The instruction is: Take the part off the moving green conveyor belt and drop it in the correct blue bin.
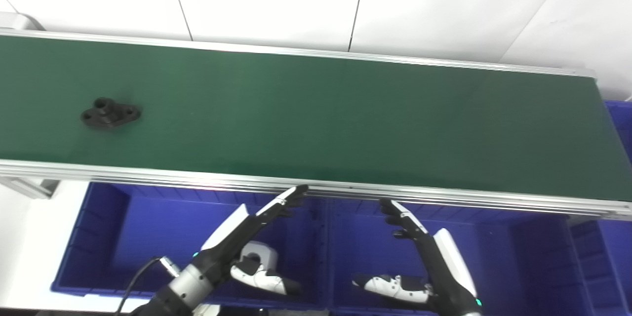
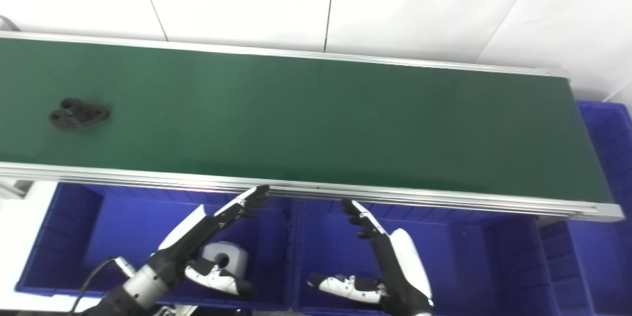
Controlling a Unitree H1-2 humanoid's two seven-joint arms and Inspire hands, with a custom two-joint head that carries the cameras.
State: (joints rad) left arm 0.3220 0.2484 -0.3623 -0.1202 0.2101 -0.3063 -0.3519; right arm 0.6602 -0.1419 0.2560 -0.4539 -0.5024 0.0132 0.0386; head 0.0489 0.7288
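Overhead, a green conveyor belt [image 1: 316,118] framed by aluminium rails is seen running across a white tiled floor [image 1: 266,0]. Below its near rail, blue bins [image 1: 148,227] are lined up, and another blue bin [image 2: 605,133] is set past the belt's right end. Most of the belt surface is left bare. A black part [image 1: 110,113], a flanged piece with a raised hub and holes, is found lying near the belt's left end. Below the near rail, the left hand [image 1: 256,237] and right hand [image 1: 419,252] are held over the bins, fingers spread, nothing grasped.
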